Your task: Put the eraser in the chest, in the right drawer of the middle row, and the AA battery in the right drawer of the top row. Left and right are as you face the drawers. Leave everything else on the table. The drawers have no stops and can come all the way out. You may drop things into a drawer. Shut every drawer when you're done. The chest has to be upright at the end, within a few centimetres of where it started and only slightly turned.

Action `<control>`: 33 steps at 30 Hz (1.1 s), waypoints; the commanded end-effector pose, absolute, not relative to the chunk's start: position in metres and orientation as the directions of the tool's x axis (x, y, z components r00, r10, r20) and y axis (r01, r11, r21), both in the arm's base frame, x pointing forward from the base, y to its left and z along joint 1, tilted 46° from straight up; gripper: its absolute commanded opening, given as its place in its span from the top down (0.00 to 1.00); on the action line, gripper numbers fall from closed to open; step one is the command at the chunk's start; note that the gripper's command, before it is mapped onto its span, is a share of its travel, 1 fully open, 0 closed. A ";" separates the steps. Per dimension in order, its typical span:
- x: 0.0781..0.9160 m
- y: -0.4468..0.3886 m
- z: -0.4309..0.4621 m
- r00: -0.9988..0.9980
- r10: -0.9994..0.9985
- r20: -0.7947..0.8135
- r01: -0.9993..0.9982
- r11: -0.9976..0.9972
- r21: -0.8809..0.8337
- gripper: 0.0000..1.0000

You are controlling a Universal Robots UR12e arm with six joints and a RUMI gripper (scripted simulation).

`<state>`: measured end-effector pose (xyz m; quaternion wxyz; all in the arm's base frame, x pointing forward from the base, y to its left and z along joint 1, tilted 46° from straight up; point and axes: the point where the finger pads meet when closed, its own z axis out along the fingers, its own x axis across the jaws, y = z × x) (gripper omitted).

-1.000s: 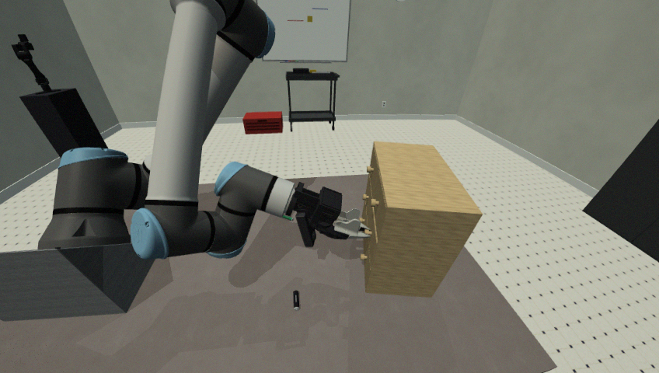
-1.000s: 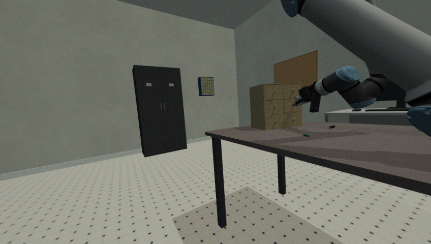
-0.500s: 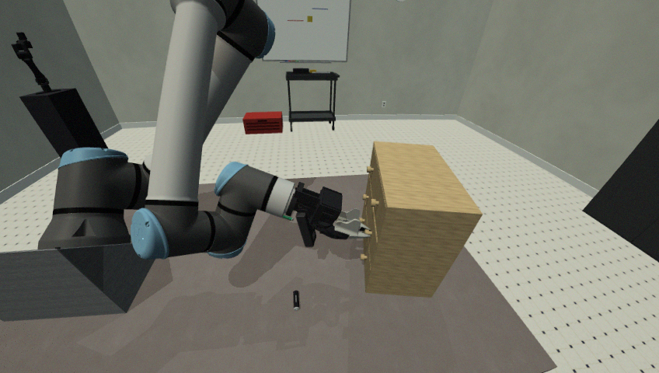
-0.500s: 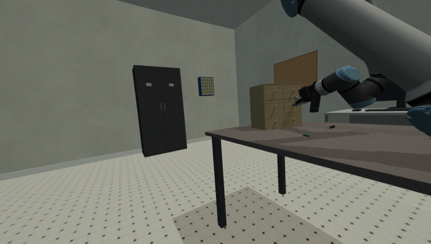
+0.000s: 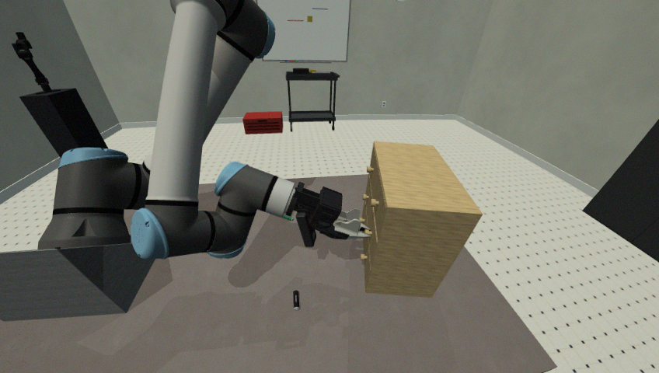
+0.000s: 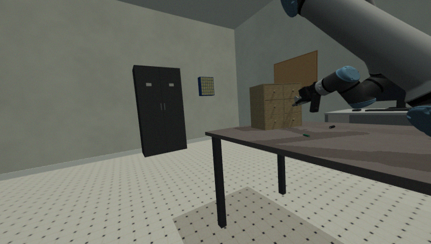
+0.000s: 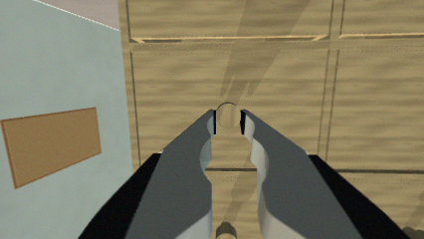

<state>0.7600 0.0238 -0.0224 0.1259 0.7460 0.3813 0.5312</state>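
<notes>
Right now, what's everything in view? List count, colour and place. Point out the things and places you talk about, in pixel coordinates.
wooden chest [image 5: 411, 176] [image 6: 256, 109] [image 7: 289, 80]: one, tan, on the table
table [image 5: 392, 332] [image 6: 377, 148] [image 7: 95, 10]: one, brownish
small cylinder [image 5: 296, 300] [image 6: 332, 126]: one, black, on the table
thin stick [image 5: 287, 217] [image 6: 306, 135]: one, green, on the table
whiteboard [image 5: 302, 39]: one, white, wall
utility cart [image 5: 312, 76]: one, black, below whiteboard
toolbox [image 5: 263, 123]: one, red, floor
cabinet [image 6: 160, 126]: one, black, by wall
corkboard [image 6: 299, 67] [image 7: 52, 146]: one, brown, wall
desk [image 6: 338, 112]: one, pale, behind arm
arm [image 5: 178, 115] [image 6: 363, 33]: one, grey and blue
gripper [image 5: 361, 232] [image 6: 295, 104] [image 7: 227, 112]: one, black and grey, shut on the middle-right drawer's knob
</notes>
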 end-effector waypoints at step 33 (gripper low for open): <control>0.754 0.023 -0.021 0.145 0.703 0.697 0.434 -0.678 0.593 0.80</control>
